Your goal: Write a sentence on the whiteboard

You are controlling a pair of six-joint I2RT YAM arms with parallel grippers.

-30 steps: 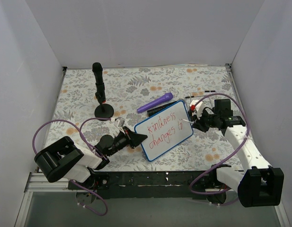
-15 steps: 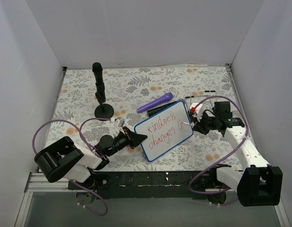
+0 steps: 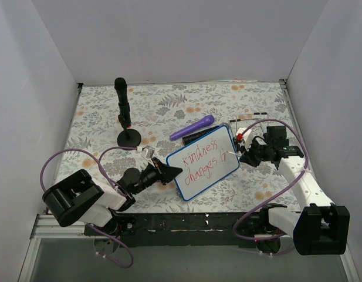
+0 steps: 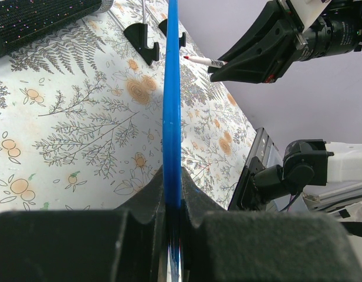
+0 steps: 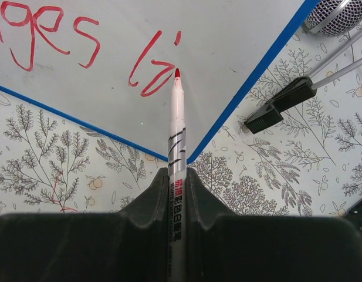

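Floral-printed mat (image 3: 98, 111) covers the table. White rectangular whiteboard with a thin blue frame (image 3: 202, 161) lies at the mat's middle, turned diagonally. The left jaws are clamped on its near left edge. The right jaws, at the board's right end, are clamped on a white red-tipped marker pen (image 5: 177, 129), whose tip is at the board surface. Red handwritten sentence (image 3: 198, 160) runs in two lines: "kindness changes", then two partial letters beside the tip.

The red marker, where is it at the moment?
In the right wrist view, the red marker is clamped in the right gripper, its tip at the whiteboard beside the sentence.
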